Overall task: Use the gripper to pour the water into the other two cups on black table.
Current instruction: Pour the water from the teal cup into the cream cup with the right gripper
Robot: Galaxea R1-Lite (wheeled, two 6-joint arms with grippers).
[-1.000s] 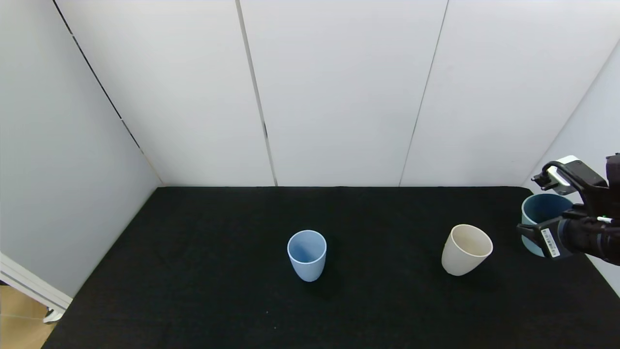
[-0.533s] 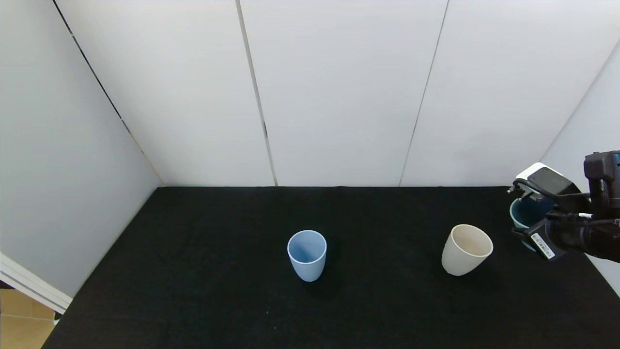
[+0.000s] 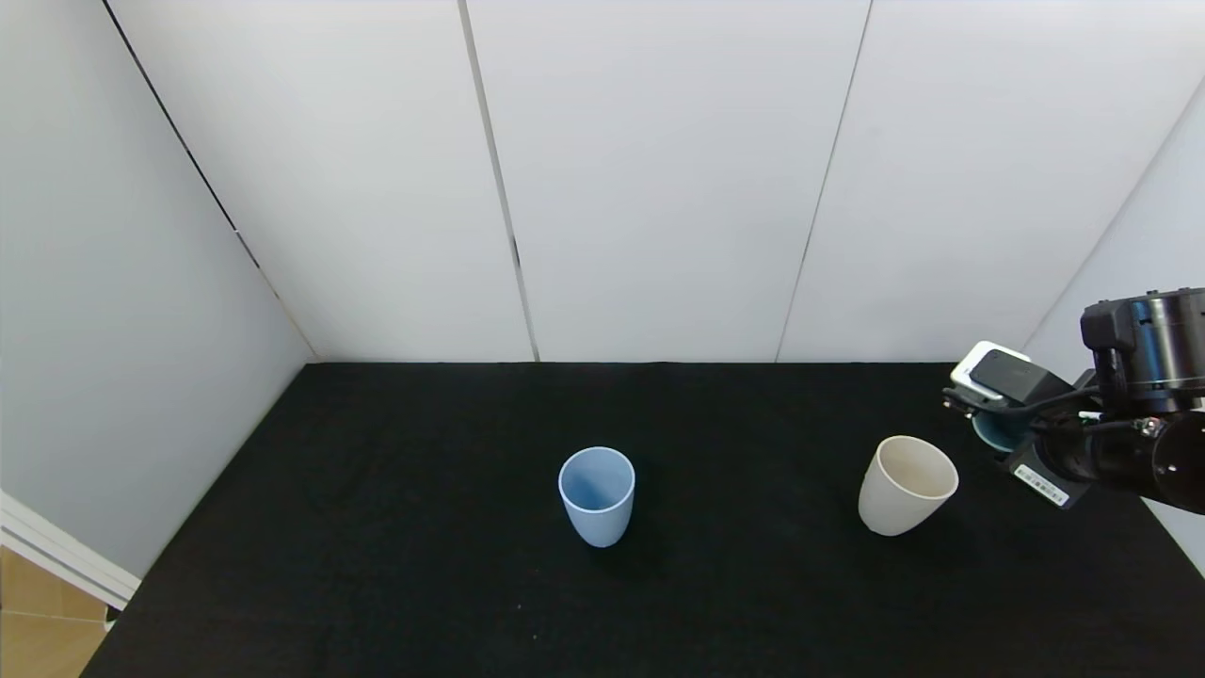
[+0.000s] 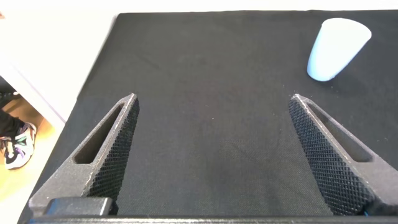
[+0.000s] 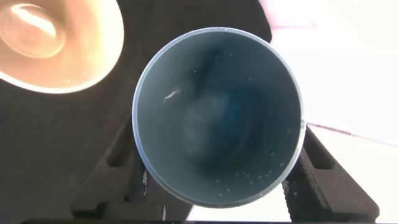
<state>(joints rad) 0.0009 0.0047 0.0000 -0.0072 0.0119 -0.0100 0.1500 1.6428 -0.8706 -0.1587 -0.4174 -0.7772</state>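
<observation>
My right gripper (image 3: pixel 1005 444) is shut on the teal cup (image 3: pixel 994 431) and holds it above the black table (image 3: pixel 405 452), just right of the cream cup (image 3: pixel 906 485). In the right wrist view the fingers (image 5: pixel 115 168) clamp the teal cup (image 5: pixel 217 118) on both sides. The water (image 5: pixel 205 124) shows only as faint glints and droplets inside it, with the cream cup (image 5: pixel 56 43) beside its rim. The periwinkle cup (image 3: pixel 597 494) stands upright at the table's middle. My left gripper (image 4: pixel 212 99) is open and empty over bare cloth, with the periwinkle cup (image 4: pixel 337 46) farther off.
White wall panels (image 3: pixel 659 188) close the table at the back and on both sides. The right wall stands close behind my right arm. Bare black cloth lies between the two cups and along the front. A floor gap shows at the table's left front corner (image 3: pixel 47 621).
My right gripper has carried the teal cup leftwards, closer to the cream cup, and the wrist has turned. The two standing cups have not moved.
</observation>
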